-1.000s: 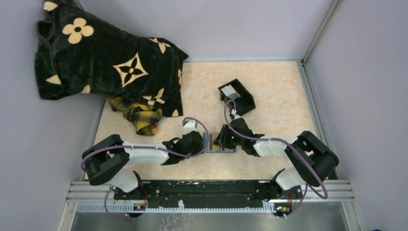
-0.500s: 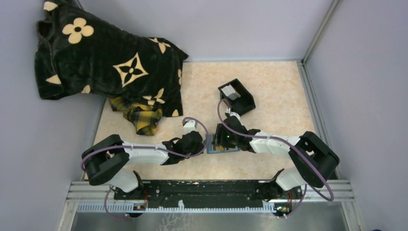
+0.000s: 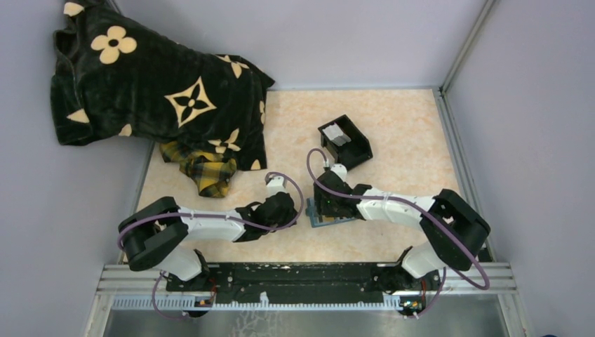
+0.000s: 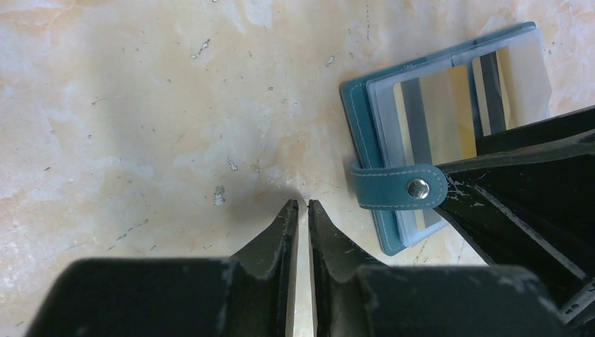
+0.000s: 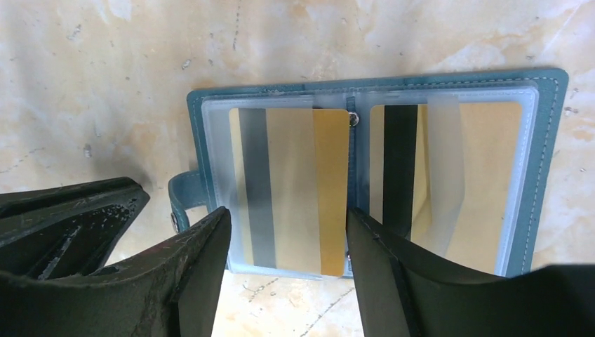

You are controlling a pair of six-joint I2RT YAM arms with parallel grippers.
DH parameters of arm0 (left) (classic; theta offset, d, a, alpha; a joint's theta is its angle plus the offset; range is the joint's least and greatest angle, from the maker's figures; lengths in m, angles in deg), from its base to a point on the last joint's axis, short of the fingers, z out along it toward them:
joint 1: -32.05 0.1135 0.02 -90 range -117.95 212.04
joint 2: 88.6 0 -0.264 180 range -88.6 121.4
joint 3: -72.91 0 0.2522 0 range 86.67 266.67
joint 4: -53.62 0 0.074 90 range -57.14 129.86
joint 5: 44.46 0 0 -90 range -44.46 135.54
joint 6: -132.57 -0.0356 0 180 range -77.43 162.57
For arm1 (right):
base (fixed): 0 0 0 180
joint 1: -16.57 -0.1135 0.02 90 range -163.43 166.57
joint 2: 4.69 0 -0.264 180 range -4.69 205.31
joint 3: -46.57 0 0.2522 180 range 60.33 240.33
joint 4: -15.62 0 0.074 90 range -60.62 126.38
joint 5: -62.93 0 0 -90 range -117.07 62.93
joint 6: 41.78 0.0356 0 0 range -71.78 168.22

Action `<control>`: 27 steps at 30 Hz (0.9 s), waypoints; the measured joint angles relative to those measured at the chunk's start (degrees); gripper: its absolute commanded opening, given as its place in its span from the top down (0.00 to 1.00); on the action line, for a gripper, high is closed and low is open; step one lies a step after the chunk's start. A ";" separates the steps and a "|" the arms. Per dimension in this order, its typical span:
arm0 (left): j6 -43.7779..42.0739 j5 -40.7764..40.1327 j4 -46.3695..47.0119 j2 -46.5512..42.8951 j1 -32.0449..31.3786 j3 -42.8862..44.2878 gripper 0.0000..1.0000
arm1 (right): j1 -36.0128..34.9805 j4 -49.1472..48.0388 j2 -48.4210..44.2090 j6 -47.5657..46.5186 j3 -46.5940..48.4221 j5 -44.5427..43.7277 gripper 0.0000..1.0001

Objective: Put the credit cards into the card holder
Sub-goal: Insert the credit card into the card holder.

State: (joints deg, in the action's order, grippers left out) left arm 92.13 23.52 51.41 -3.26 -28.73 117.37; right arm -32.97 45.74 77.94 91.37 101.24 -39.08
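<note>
Room: plain grey-lilac walls (image 3: 351,42) close in three sides; a metal post (image 3: 463,45) runs up the far right corner.
Surface (image 3: 407,126): pale orange, marbled, with dark specks and fine cracks; a metal rail (image 3: 484,279) along the near edge carries both arm bases.
Far left: a black blanket (image 3: 154,91) with cream flower motifs is bunched over the far left corner and spreads past the left edge. A yellow plaid cloth (image 3: 203,172) pokes out under its near hem.
Left end effector (image 4: 302,205): jaws narrow, all but together, nothing between them. It sits low over bare surface just left of the holder's strap, apart from it.
Card holder (image 4: 360,126): blue, lying open and flat near the middle of the surface, between the two end effectors. Its snap strap (image 4: 396,188) points left. Its clear sleeves (image 5: 449,161) show gold, grey and black stripes.
Right end effector (image 5: 286,214): jaws wide, gripping nothing, straddling the left-hand page at the holder's near edge.
Black box (image 3: 345,140): open-topped, farther back and slightly right, apart from the holder.
Credit cards (image 3: 335,133): pale, standing in the box's left end.
Hidden from above: the right end effector covers nearly all of the holder; only its near and left edges show.
Not determinable: the number of cards in the box; whether the left striped panel lies inside its sleeve or on top; whether any fingertip touches the surface or the holder.
</note>
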 measured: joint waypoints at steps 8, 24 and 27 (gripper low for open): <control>0.81 0.76 1.60 0.81 0.00 0.00 0.84 | -1.36 3.19 0.09 -1.68 0.74 -3.37 0.37; 2.25 2.10 3.69 1.99 0.00 0.04 0.88 | -1.62 3.54 -7.15 -4.20 -0.22 -7.89 0.88; 2.32 2.51 4.24 2.32 0.00 0.04 0.89 | -1.70 4.72 -7.21 -4.55 -0.46 -9.49 1.00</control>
State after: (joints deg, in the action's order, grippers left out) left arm 94.45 26.03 55.65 -0.95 -28.73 117.42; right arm -34.68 50.46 70.73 86.83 100.78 -48.57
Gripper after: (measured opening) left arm 0.120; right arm 0.091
